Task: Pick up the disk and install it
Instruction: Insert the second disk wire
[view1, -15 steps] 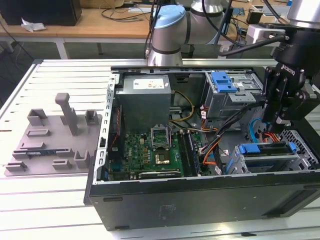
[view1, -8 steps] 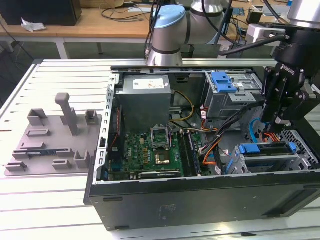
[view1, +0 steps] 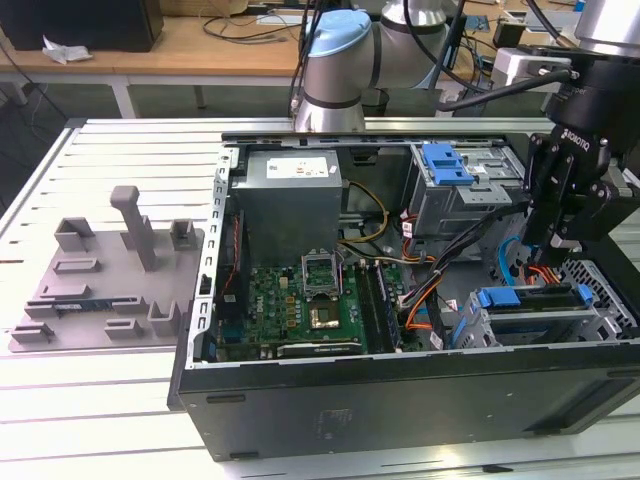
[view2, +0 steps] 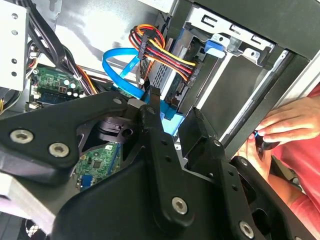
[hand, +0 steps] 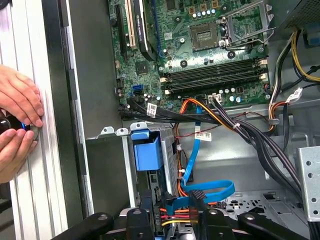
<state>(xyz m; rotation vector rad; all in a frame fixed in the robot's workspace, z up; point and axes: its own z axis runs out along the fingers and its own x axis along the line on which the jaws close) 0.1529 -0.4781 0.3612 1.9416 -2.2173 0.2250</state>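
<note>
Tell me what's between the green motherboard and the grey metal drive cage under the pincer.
Exterior view: a bundle of black, orange and red cables crosses that gap.

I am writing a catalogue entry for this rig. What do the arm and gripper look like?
The arm has silver-grey tubular links with light blue joint caps. The gripper is matte black with white print on its body, and its black linkage fingers are joined by silver screws. Black cables run to the wrist.
</note>
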